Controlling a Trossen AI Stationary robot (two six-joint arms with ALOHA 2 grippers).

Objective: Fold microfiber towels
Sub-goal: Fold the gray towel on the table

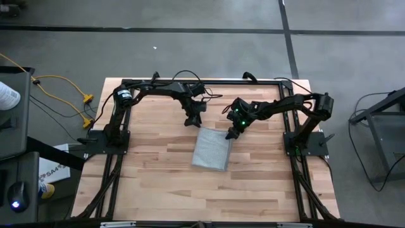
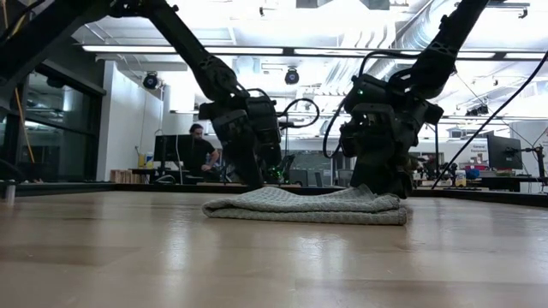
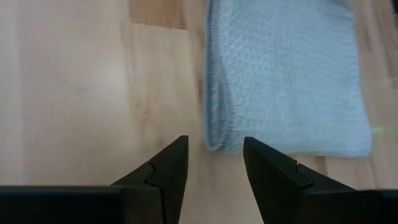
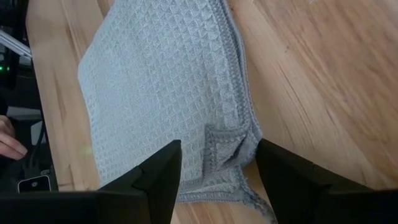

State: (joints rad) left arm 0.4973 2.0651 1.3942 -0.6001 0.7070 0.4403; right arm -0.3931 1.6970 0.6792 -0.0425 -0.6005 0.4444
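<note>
A thin grey-blue microfiber towel [image 1: 212, 149] with a waffle-like weave lies folded into a narrow rectangle at the centre of the pale wooden plank tabletop [image 1: 158, 183], its long axis running from about 12 to 6 o'clock in the overhead view, tilted slightly toward 1. At the towel's 1 o'clock corner the right gripper [image 1: 230, 134] hangs low, fingers apart and clamped on nothing; its wrist camera shows a turned-up corner flap of the cloth between the two dark fingers [image 4: 163, 174]. Just beyond the towel's far edge, at 11 o'clock, the left gripper [image 1: 193, 120] points down at the bare wood, fingers likewise apart and empty, the towel's near corner [image 3: 217, 140] lying just ahead of its tips. The right gripper looks the nearer of the two, practically over the cloth, so any next pinch likely falls to it. Both dark arms reach inward from their bases at 9 and 3 o'clock, elbows raised. Behind the table, a seated person [image 2: 197, 145] works at a desk.
</note>
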